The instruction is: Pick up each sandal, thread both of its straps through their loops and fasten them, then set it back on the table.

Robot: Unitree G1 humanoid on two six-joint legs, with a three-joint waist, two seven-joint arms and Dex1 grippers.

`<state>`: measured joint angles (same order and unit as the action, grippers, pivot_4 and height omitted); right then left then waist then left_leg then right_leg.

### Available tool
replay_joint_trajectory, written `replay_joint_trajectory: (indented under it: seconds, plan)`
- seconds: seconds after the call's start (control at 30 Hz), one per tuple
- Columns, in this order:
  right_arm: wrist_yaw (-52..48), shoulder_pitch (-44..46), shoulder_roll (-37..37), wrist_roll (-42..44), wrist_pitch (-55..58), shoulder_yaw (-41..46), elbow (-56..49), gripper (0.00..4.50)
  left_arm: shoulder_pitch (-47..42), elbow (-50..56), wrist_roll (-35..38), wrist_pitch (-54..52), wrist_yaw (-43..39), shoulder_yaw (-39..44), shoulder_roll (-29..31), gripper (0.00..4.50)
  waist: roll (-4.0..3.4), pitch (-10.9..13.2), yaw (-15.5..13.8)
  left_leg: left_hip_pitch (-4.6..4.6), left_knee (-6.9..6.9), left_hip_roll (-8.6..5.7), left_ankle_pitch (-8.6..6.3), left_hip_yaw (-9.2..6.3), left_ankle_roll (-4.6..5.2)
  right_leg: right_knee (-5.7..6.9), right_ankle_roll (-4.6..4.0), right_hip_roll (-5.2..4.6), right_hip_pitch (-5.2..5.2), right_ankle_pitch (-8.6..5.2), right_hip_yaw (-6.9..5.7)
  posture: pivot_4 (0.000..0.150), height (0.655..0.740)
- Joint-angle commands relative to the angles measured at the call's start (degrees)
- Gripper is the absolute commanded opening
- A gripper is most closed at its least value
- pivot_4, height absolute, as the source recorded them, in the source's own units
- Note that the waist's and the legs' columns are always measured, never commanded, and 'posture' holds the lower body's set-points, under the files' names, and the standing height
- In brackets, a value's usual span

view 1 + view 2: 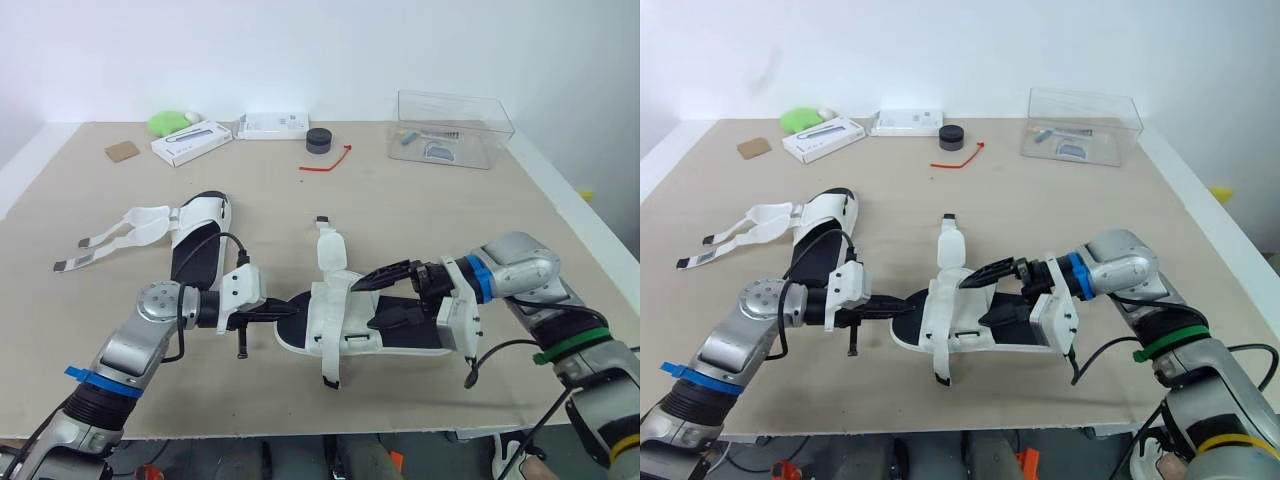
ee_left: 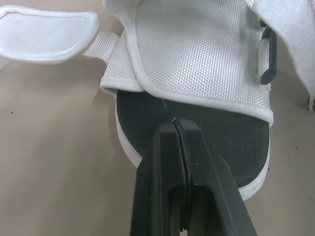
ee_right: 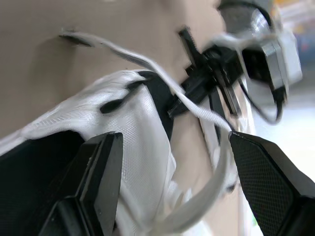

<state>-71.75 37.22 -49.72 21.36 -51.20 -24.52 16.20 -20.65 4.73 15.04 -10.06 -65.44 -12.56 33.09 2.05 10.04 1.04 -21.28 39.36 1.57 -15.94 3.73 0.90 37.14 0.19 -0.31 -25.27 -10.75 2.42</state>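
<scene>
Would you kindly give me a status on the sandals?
Left gripper shut, tips on toe of near sandal. Right gripper open over its straps, unfastened. Other sandal lies unstrapped.

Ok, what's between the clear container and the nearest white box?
A small black round puck, with a red tie lying just nearer the robot; the head's eye views show both.

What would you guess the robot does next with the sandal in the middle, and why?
Probably shut the right gripper on the white strap that passes between its wide-open fingers, to get hold of it for threading. The left gripper, shut, rests its tip on the toe end of the sandal, seemingly steadying it, and neither strap is fastened.
</scene>
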Motion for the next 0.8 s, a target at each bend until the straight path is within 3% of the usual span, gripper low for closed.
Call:
replay_joint_trajectory:
  seconds: [0.03, 0.1, 0.2, 0.37, 0.57, 0.8]
  plan:
    - [8.2, -4.73, -7.68, 17.29, 33.57, 5.31, -19.36, 3.71, -0.32, 0.1, -0.31, -0.07, -0.39, -0.49, 0.13, 0.0, -0.02, 0.01, 0.0, -0.06, 0.0, -0.01, 0.0, 0.04, 0.0, -0.01, 0.01, -0.04, -0.06, 0.01, 0.03, 0.15, 0.74]
    - [11.88, -6.95, -10.83, 24.52, 47.42, 7.07, -27.64, 3.71, -0.28, 0.09, -0.21, -0.07, -0.51, -0.43, 0.23, 0.0, -0.01, 0.0, 0.14, -0.09, -0.02, -0.01, -0.02, 0.02, -0.01, -0.02, 0.03, -0.07, -0.08, -0.02, 0.02, 0.15, 0.74]
    - [17.12, -10.25, -17.06, 43.22, 69.05, 9.38, -40.09, 3.71, -0.3, 0.12, 0.04, -0.3, -0.84, -0.3, 0.51, 0.0, -0.01, 0.01, 0.2, -0.04, -0.01, 0.06, -0.05, -0.01, -0.04, -0.03, 0.17, 0.05, -0.06, -0.12, -0.01, 0.15, 0.74]
    - [20.07, -11.83, -19.66, 57.83, 88.32, 12.49, -44.89, 3.71, -0.85, -0.22, 0.22, -0.74, -1.52, -0.02, 1.01, 0.0, 0.0, 0.01, 0.19, -0.04, 0.0, 0.11, -0.04, -0.07, -0.03, -0.03, 0.41, 0.12, -0.05, -0.24, -0.07, 0.15, 0.74]
    - [24.56, -14.85, -15.79, 52.71, 99.44, 10.28, -45.4, 3.71, -2.17, -1.59, -0.16, -0.68, -1.2, 0.31, 0.67, 0.0, 0.06, -0.03, 0.18, -0.1, 0.02, 0.09, -0.03, -0.04, -0.02, -0.1, 0.5, 0.13, -0.07, -0.22, -0.04, 0.15, 0.74]
    - [27.66, -17.68, -8.26, 43.26, 103.57, 10.55, -44.58, 3.71, -3.4, -3.18, -1.37, 0.1, 0.58, 0.09, -0.35, 0.0, 0.12, -0.06, 0.22, -0.21, 0.04, 0.0, -0.04, 0.01, -0.02, -0.12, 0.65, 0.26, -0.13, -0.2, 0.04, 0.15, 0.74]
